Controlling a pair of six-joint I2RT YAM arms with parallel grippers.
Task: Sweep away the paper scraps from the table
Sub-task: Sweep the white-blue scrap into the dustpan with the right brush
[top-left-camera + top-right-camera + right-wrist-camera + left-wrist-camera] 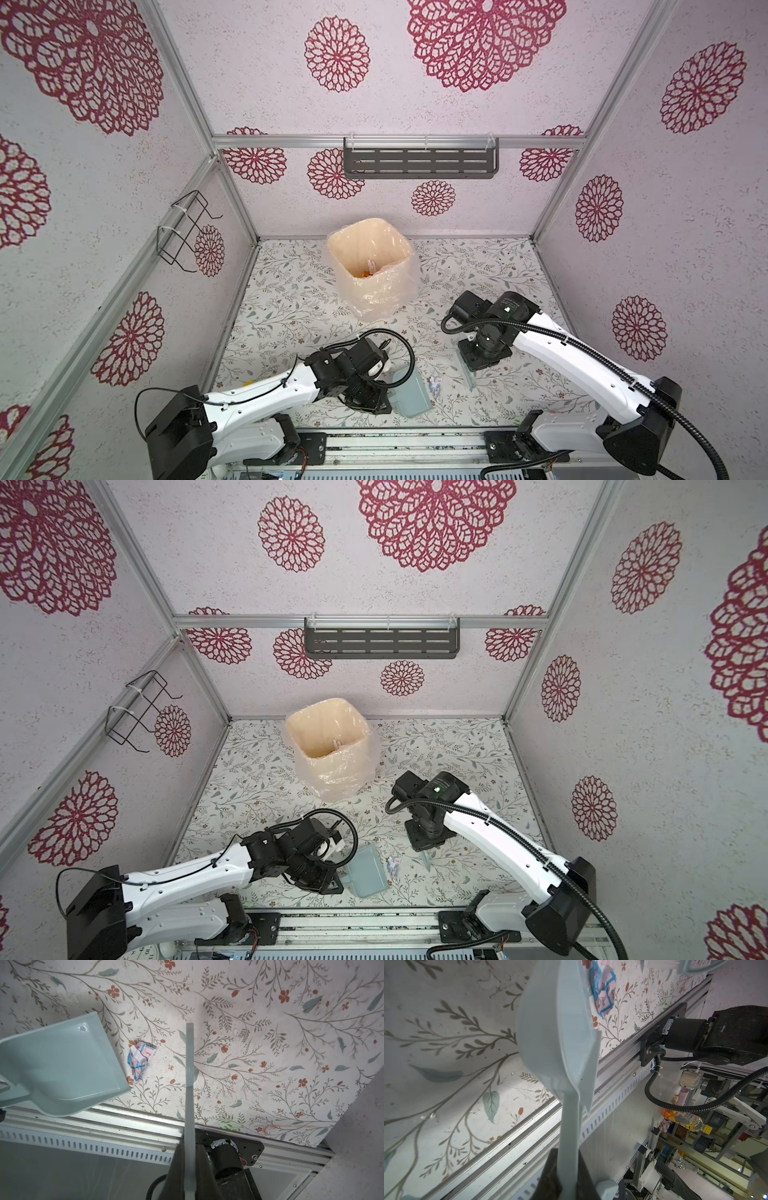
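One crumpled paper scrap (140, 1059), white and pink with blue marks, lies on the table (291, 299) near its front edge; it shows in both top views (435, 384) (392, 864). It sits just off the lip of the pale blue-grey dustpan (62, 1064) (411, 392), touching or nearly touching it. My left gripper (568, 1159) is shut on the dustpan's handle. My right gripper (190, 1153) is shut on the small pale brush (189, 1084) (467, 372). The brush stands on the scrap's other side, a short gap away.
A cream bin (370, 266) lined with a clear bag stands at the back middle of the table, with a few coloured bits at its bottom. The metal front rail (124, 1124) runs close to the dustpan. A dark shelf (419, 160) hangs on the back wall.
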